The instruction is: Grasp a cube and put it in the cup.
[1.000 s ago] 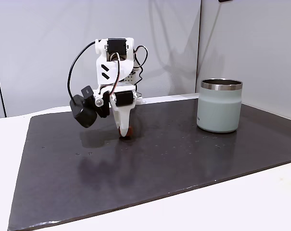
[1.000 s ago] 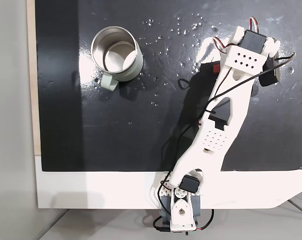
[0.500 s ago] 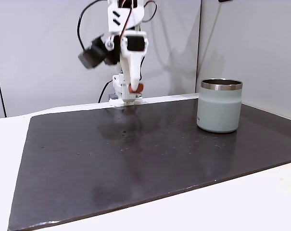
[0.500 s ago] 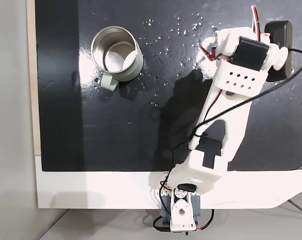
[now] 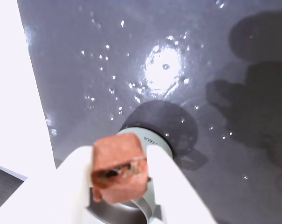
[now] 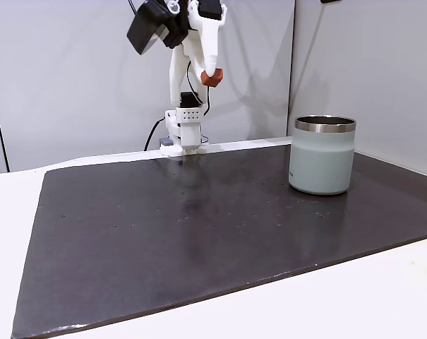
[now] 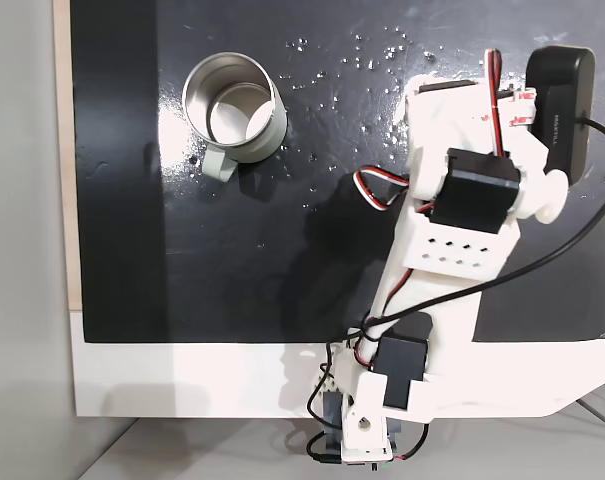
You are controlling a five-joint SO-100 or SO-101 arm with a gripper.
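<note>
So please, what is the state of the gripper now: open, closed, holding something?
Gripper: closed on the cube, held raised high above the mat in a fixed view.

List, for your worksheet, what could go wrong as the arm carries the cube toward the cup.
1. The cube is held only at the very fingertips of the gripper, high above the dark mat; a jolt might shake it loose.
2. The cup stands well off to the side, so the sideways swing is long, and an early release would likely miss the steel rim.
</note>
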